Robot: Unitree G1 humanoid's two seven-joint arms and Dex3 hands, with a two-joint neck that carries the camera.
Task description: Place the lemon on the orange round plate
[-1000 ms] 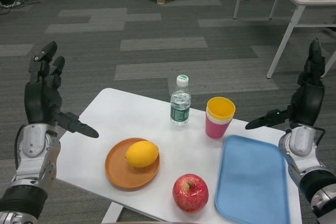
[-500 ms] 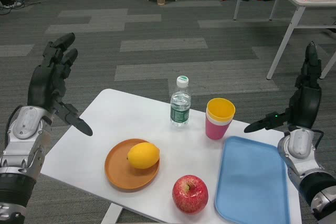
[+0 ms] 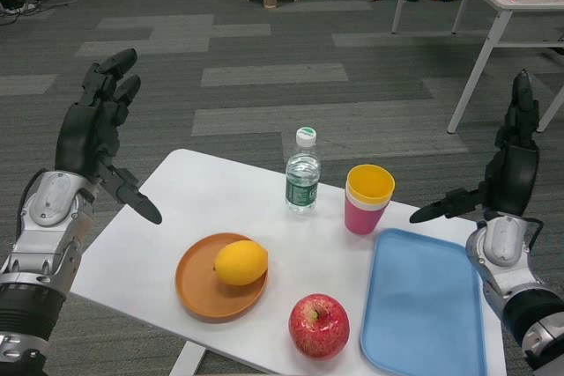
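The lemon (image 3: 241, 262) sits on the orange round plate (image 3: 198, 292), on its right half, well below and right of the left hand (image 3: 92, 134), whose fingers (image 3: 113, 77) are spread and hold nothing above the table (image 3: 220, 195) edge. The right hand (image 3: 509, 169) is raised off to the far side, fingers apart and empty, beyond the blue tray (image 3: 423, 305).

Yellow lemon (image 3: 241, 262), orange plate (image 3: 198, 291), red apple (image 3: 319, 325), blue tray (image 3: 423, 305), yellow cup in pink cup (image 3: 369, 197), white table (image 3: 211, 195), bottle (image 3: 303, 170) w/ green label, white cap.
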